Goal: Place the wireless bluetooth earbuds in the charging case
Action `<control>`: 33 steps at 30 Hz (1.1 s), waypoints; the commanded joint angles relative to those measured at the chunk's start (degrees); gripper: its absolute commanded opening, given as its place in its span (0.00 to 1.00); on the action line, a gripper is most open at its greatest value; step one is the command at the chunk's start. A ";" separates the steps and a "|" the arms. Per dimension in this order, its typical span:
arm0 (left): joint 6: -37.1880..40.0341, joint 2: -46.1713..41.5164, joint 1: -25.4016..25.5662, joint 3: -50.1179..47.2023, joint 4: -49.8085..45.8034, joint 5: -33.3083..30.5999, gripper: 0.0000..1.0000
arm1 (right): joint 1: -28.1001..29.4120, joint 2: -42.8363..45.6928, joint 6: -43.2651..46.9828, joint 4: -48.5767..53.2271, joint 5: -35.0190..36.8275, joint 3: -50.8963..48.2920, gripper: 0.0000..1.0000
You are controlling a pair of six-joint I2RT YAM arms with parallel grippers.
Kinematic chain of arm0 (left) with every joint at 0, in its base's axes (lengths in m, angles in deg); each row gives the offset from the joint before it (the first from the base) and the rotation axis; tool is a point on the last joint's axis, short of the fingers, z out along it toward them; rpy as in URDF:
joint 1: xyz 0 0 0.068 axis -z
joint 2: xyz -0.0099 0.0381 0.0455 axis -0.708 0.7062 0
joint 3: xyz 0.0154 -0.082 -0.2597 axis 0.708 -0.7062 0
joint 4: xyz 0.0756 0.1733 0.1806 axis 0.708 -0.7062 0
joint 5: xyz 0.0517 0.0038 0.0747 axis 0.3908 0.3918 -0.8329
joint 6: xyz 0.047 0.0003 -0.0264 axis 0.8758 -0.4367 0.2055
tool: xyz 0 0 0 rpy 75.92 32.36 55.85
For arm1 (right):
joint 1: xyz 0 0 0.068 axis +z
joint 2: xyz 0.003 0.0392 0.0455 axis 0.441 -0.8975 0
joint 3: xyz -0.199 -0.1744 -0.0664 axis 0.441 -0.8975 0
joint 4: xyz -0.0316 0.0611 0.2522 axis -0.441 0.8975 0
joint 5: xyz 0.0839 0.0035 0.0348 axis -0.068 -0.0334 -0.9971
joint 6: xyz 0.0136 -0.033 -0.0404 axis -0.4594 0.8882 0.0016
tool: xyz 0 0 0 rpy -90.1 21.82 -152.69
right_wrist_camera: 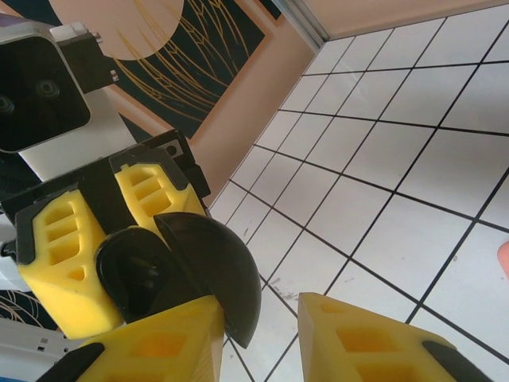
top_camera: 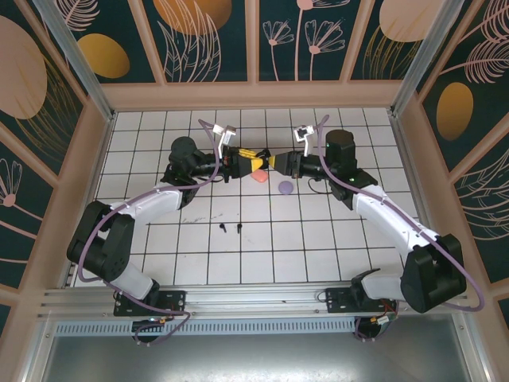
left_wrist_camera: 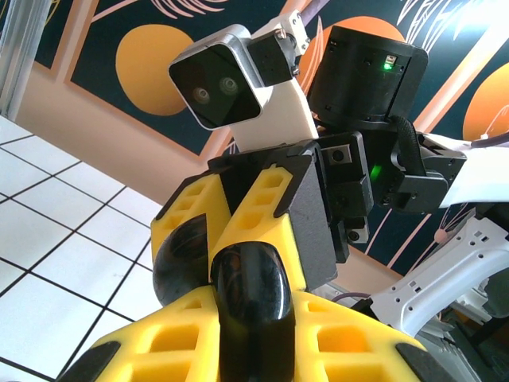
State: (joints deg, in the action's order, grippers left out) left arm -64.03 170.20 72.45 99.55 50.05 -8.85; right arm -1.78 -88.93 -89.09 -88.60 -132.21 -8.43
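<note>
Framing gridded white table (top_camera: 318, 239), floral walls (top_camera: 199, 32), left fingers (left_wrist_camera: 159, 342) seemingly gripping case (left_wrist_camera: 246, 294)

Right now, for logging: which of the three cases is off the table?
The black case, gripped in the left pincer; the pink case and lilac case lie on the tiles.

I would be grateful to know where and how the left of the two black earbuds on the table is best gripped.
Probably from straight above: the left black earbud lies flat on the table, apart from its twin, so the jaws can straddle it. Close them across its narrow width; head and stem are too small to tell apart.
</note>
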 commanded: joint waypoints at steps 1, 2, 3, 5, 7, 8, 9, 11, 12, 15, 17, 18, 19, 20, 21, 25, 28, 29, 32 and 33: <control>-0.53 0.25 0.40 -0.01 3.25 1.29 0.00 | 0.79 -1.07 -0.59 -2.84 -0.13 2.39 0.30; -0.56 0.29 0.48 -0.11 3.29 1.21 0.00 | 1.02 -1.29 -0.58 -2.76 -0.11 2.75 0.29; -0.57 0.29 0.59 -0.13 3.34 1.20 0.00 | 1.26 -1.54 -0.50 -2.54 -0.11 3.15 0.28; -0.59 0.37 0.73 -0.13 3.34 1.20 0.00 | 1.84 -1.91 -0.10 -2.02 0.06 3.70 0.26; -0.61 0.38 0.83 -0.18 3.34 1.20 0.00 | 2.17 -2.18 0.11 -1.82 0.15 4.14 0.20; -0.58 0.42 0.84 -0.19 3.34 1.13 0.00 | 2.36 -2.22 0.21 -1.59 0.20 4.39 0.16; -0.58 0.45 0.84 -0.21 3.34 1.12 0.00 | 2.45 -2.26 0.34 -1.40 0.29 4.53 0.11; -0.39 0.47 0.84 -0.18 2.96 0.94 0.00 | 2.44 -2.18 0.51 -1.12 0.63 4.67 0.03; -0.03 0.47 0.84 -0.01 2.14 0.50 0.00 | 2.46 -2.01 0.71 -0.77 0.94 4.72 0.00; 3.19 -0.08 0.84 0.39 -2.42 -2.05 0.27 | 2.43 -1.75 2.01 1.99 3.10 5.78 0.00; 6.71 -0.95 0.54 0.77 -6.51 -4.11 0.43 | 2.43 -1.81 4.00 5.61 5.15 7.10 0.00; 8.75 -1.40 0.21 1.37 -9.22 -4.78 0.50 | 2.29 -1.90 5.26 8.01 6.38 7.93 0.00; 10.22 -1.73 -0.29 2.06 -11.27 -4.86 0.53 | 2.17 -2.07 6.52 10.09 7.45 8.74 0.00; 11.89 -2.11 -0.92 3.00 -13.98 -4.71 0.57 | 2.08 -2.18 8.16 12.61 8.69 9.67 0.00; 14.36 -2.61 -1.49 3.59 -17.62 -4.39 0.60 | 1.94 -2.25 9.83 15.08 9.90 10.42 0.00; 30.30 -3.59 -2.45 12.26 -41.21 -4.19 0.65 | 1.69 -3.25 17.29 25.26 15.73 14.49 0.00; 40.42 -2.30 -2.52 18.55 -56.59 -3.80 0.66 | 1.98 -4.41 22.44 30.96 19.51 17.17 0.00; 43.13 -1.47 -2.50 20.21 -60.88 -3.81 0.66 | 2.30 -5.06 24.34 32.72 21.09 18.19 0.00; 48.94 0.60 -2.50 24.34 -69.91 -3.18 0.67 | 4.13 -7.16 29.49 37.52 26.82 20.89 0.00; 50.57 1.39 -2.50 25.53 -72.57 -2.98 0.67 | 4.80 -7.79 31.21 38.85 28.17 21.73 0.00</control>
State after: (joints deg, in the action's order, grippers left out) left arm -24.62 169.48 69.94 122.08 -5.53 -13.13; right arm 1.04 -95.07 -66.54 -57.89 -111.07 10.11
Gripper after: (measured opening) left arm 0.667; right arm 0.049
